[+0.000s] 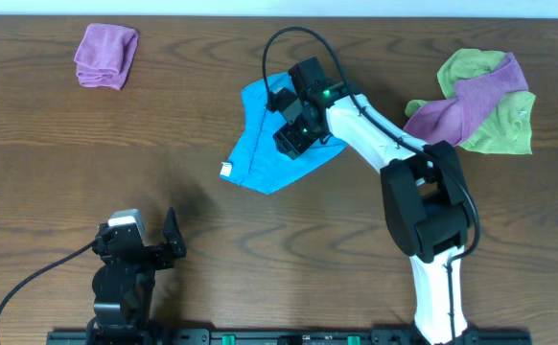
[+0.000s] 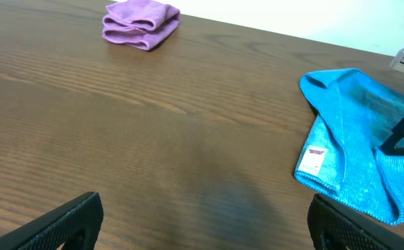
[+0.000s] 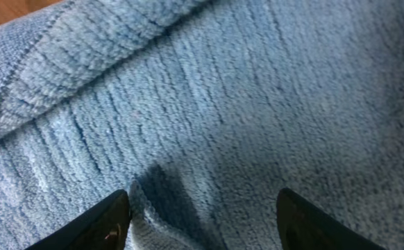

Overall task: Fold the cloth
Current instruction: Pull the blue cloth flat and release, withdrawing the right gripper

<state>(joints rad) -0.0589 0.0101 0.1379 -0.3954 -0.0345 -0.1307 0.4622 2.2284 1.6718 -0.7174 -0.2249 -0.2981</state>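
A blue cloth lies partly folded at the table's middle, with a white tag at its left corner. It also shows in the left wrist view and fills the right wrist view. My right gripper is down on the cloth, jaws open, fingertips pressed into the fabric with a small ridge of cloth against the left finger. My left gripper rests open and empty near the front left edge; its fingers frame bare table.
A folded purple cloth lies at the back left, also in the left wrist view. A crumpled heap of green and purple cloths lies at the back right. The table is dark wood.
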